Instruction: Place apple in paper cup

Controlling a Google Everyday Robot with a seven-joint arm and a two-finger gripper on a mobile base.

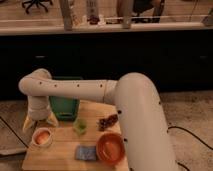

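Note:
The apple (43, 135) is a reddish-orange round shape lying inside the short white paper cup (42, 143), which stands at the left of the wooden table (62, 142). My gripper (39, 124) hangs just above and behind the cup at the end of the white arm. Its two pale fingers (27, 124) are spread apart, open and holding nothing.
A green bin (64, 105) stands at the table's back. A small translucent green cup (80, 125) and a dark grape-like cluster (107, 121) sit mid-table. An orange bowl (111, 148) and a blue sponge (86, 152) lie at the front. My arm's large body covers the right side.

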